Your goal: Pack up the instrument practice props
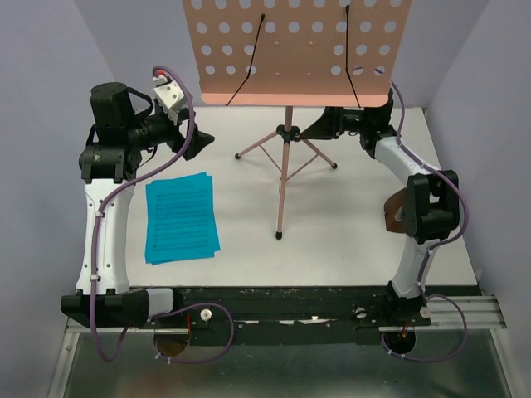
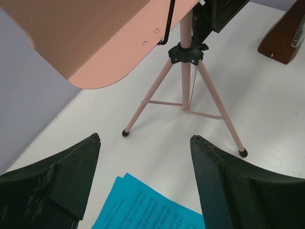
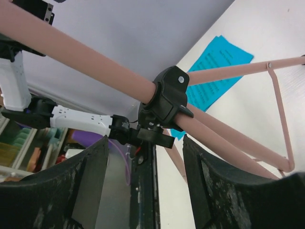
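The salmon-pink music stand stands mid-table, with its hole-dotted desk [image 1: 294, 50] at the back and its black tripod hub [image 1: 289, 133] on the pole. My right gripper [image 1: 314, 128] is open just right of the hub. In the right wrist view the hub [image 3: 169, 98] lies just beyond my open right gripper [image 3: 145, 138], untouched. My left gripper [image 1: 199, 143] is open and empty left of the stand, above the far end of the blue music sheets [image 1: 181, 217]. In its wrist view the left gripper [image 2: 145, 138] hangs over the sheets [image 2: 147, 210]. The brown metronome [image 1: 393, 211] is partly hidden behind my right arm.
The stand's three legs spread over the white table [image 1: 348, 249], with feet at the front [image 1: 279, 236] and to both sides. Blue-grey walls close in the back and sides. The black mounting rail [image 1: 282, 303] runs along the near edge.
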`<state>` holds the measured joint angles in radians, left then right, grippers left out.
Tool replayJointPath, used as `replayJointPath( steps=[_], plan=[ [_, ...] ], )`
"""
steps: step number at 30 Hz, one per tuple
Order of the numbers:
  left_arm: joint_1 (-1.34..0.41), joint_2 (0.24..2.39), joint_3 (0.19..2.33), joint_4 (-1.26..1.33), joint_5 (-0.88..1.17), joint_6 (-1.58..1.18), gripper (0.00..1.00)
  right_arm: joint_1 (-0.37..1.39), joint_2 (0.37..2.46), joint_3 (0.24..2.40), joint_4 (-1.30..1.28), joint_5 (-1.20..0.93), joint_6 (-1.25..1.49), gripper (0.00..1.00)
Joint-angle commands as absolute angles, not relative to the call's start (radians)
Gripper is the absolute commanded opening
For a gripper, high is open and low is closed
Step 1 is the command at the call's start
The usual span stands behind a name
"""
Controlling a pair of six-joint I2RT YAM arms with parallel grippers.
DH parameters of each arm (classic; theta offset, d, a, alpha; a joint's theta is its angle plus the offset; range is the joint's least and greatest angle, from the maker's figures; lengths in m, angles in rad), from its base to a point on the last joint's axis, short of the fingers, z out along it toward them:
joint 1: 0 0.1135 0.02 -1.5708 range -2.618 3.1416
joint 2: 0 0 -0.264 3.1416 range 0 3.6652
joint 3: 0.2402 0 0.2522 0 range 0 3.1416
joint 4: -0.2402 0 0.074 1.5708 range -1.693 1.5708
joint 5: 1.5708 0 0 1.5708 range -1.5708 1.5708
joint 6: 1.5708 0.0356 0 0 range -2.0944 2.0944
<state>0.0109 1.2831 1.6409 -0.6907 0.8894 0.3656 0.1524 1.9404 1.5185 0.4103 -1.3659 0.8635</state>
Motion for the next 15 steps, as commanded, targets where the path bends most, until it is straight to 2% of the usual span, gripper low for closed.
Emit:
replayJointPath(
  steps=[1, 11, 15],
  plan=[
    [0.006, 1.241, 1.621, -0.704, 0.864, 0.393, 0.86, 0.16, 1.99, 1.574, 0.327, -1.376, 0.904, 0.67],
    [0.005, 1.235, 1.617, -0.706, 0.844, 0.396, 0.86, 0.179, 2.034, 1.646, 0.186, -1.385, 0.844, 0.66],
    [0.006, 1.233, 1.618, -0.712, 0.838, 0.402, 0.86, 0.193, 2.043, 1.667, 0.149, -1.39, 0.821, 0.61]
  ],
)
